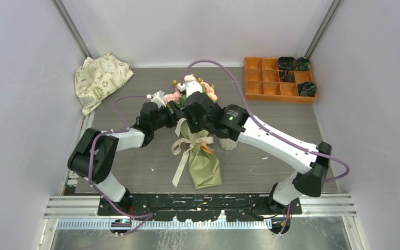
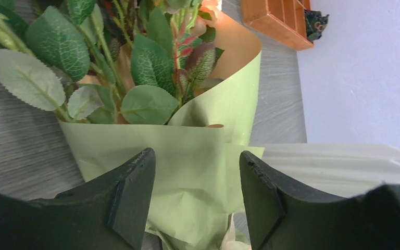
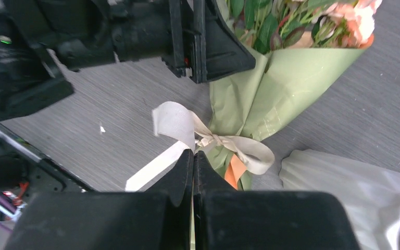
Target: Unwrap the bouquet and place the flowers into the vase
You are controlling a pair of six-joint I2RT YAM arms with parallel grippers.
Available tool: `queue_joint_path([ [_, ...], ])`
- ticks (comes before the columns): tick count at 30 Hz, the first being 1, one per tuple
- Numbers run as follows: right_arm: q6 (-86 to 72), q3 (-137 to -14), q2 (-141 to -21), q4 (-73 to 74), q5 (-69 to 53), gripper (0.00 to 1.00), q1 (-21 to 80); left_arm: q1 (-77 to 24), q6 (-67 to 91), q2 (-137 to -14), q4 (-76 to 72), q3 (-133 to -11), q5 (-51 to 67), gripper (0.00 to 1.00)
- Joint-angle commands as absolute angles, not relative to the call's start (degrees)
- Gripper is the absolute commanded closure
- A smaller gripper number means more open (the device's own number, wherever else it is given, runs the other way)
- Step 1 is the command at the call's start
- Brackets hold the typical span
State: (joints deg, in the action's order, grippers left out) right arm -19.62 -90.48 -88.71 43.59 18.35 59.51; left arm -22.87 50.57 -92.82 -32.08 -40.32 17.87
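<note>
**A:** Left hand (image 2: 197,159) is wide, jaws straddling the paper cone (image 2: 135,143) just under the leaves (image 2: 148,62), no squeeze visible. Right hand (image 3: 192,156) is closed flat, tips at a ribbon tail, well above the knot. Can't tell if a tail is actually pinched.

**B:** Where's the bouquet (image 1: 204,156)?

**A:** Flat on the table (image 1: 271,161), centre of the top view. Flowers (image 3: 351,13) point to 12 o'clock, cone tail to 6. Bow is tied, so nothing is unwrapped yet. Vase (image 3: 338,179) sits just at 3 o'clock of the knot, partly under the right arm (image 1: 276,140). It's upright.

**B:** Failure modes?

**A:** Four, as I judge it.
1. The right hand pulls with no tail in it, or with a loop instead, so it slips off or cinches the knot tighter.
2. The pull lands before the left hand clamps. The whole bouquet then slides toward 6 instead of the bow opening.
3. The left hand closes too high and crushes leaves and thin stems instead of paper.
4. The bundle swings toward 3 o'clock and knocks the vase, which is very close.

**B:** Arm clearance?

**A:** Tight. Both wrists crowd the same spot over the cone, and the left hand shows at 12 o'clock in the right wrist view. Any crossing move risks contact.
</note>
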Motion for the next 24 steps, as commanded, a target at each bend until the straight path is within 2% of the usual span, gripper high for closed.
queue_joint_path([
  [1,-18.81,-95.55,-81.49,40.86,18.70,0.99,59.65,-22.76,51.25,-91.27,-42.07,-40.45,21.17,0.39],
  [17,-13.72,-96.67,-65.53,35.77,27.40,0.99,59.67,-22.98,34.71,-58.71,-2.90,-37.46,-1.48,0.39],
  [24,-13.37,-95.79,-63.03,32.19,29.96,0.99,59.66,-25.17,30.27,-40.76,9.33,-34.42,2.42,0.38],
])
